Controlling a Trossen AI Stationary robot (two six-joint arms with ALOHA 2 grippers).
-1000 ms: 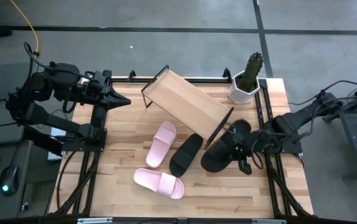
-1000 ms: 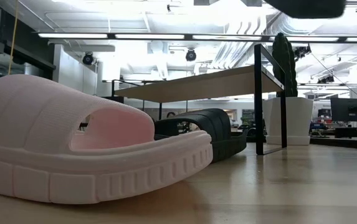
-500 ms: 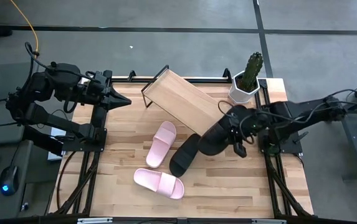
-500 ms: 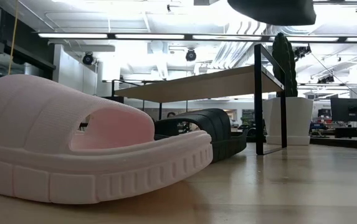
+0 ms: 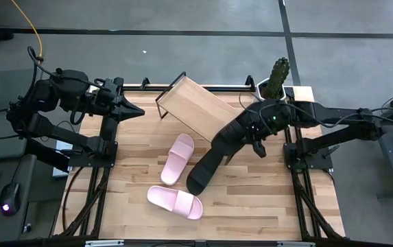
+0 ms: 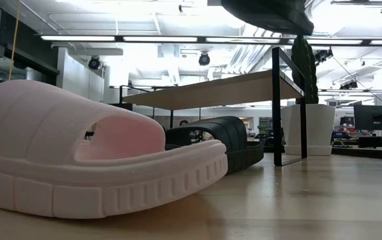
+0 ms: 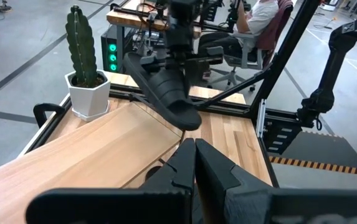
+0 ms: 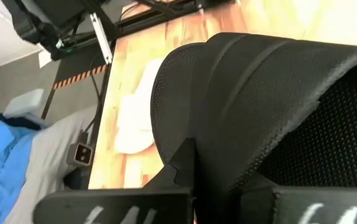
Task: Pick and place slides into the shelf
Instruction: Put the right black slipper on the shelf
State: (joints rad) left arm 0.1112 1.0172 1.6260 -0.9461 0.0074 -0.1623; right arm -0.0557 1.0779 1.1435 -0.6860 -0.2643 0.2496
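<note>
Right end effector (image 5: 254,136) clamped on a black slide (image 5: 234,136) held in the air over the lower end of the slanted shelf (image 5: 199,110), second black slide (image 5: 203,171) and two pink slides (image 5: 177,158) on the tabletop (image 5: 251,206), left end effector (image 5: 138,112) closed, parked at the tabletop's left edge

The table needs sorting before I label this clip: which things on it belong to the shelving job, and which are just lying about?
Job:
- held black slide, in the right gripper
- black slide on the table
- two pink slides
- shelf

Lying about:
- potted cactus
</note>
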